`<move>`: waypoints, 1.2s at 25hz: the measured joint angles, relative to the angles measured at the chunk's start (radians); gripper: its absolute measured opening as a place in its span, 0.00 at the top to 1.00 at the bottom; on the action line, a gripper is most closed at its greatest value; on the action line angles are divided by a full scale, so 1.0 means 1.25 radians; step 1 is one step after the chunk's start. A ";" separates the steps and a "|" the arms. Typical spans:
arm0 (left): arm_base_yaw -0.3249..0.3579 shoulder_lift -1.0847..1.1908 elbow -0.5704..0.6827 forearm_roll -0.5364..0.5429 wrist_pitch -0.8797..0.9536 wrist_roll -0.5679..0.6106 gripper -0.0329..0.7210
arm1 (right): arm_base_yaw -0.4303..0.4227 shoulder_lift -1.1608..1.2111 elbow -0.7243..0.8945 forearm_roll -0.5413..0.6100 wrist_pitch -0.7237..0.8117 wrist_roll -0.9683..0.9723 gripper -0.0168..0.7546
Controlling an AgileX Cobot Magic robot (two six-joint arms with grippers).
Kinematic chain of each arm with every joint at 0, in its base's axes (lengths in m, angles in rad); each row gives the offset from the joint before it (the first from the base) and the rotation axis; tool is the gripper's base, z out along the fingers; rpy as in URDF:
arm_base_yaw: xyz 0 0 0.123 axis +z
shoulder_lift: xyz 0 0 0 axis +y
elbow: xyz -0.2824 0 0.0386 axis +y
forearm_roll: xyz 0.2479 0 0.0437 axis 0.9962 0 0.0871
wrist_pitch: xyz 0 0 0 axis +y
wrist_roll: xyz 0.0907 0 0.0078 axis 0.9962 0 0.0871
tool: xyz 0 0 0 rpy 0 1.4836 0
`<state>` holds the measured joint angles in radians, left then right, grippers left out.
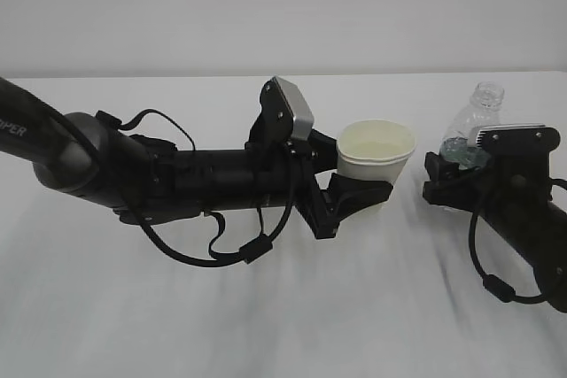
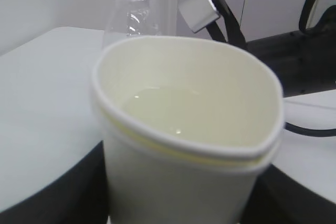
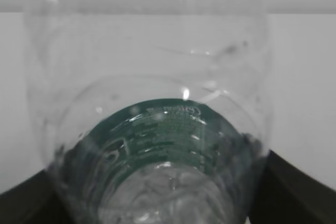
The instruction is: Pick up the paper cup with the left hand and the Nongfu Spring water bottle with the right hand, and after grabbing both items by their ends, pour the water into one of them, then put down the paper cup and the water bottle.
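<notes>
1. Reaching in from the left edge of the white tabletop [image 1: 266,325], the left hand [image 1: 354,199] is gripping the paper cup [image 1: 376,158] low on its wall, its jaws standing partly apart and pressing on both sides.
2. The paper cup is being held upright above the middle of the tabletop, its rim squeezed slightly out of round in the left wrist view.
3. The water [image 2: 178,111] is lying shallow and clear in the bottom of the cup.
4. The right hand [image 1: 454,176] is lying low near the right edge, its jaws flanking the lower part of the Nongfu Spring water bottle [image 1: 474,126]; whether they are pressing on it or just parted from it cannot be told.
5. The bottle is standing roughly upright, uncapped, well to the right of the cup and apart from it, its green label band showing between the dark jaws.
</notes>
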<state>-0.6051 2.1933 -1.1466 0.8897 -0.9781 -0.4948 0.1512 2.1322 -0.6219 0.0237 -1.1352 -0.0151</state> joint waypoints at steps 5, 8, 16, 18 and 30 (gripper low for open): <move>0.000 0.000 0.000 0.000 0.000 0.000 0.34 | 0.000 0.000 0.000 -0.004 -0.004 0.001 0.19; 0.000 0.000 0.000 0.000 0.000 0.000 0.34 | 0.000 0.000 0.000 -0.019 -0.004 0.001 0.19; 0.000 0.000 0.000 0.000 0.000 0.000 0.34 | 0.000 0.000 0.019 -0.019 -0.007 0.001 0.19; 0.000 0.000 0.000 0.000 0.000 0.000 0.34 | 0.000 -0.008 0.033 -0.019 -0.007 0.001 0.19; 0.000 0.000 0.000 0.000 -0.001 0.000 0.34 | 0.000 -0.138 0.147 -0.019 -0.008 0.001 0.19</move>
<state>-0.6051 2.1933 -1.1466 0.8897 -0.9797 -0.4948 0.1512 1.9598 -0.4384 0.0000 -1.1454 -0.0135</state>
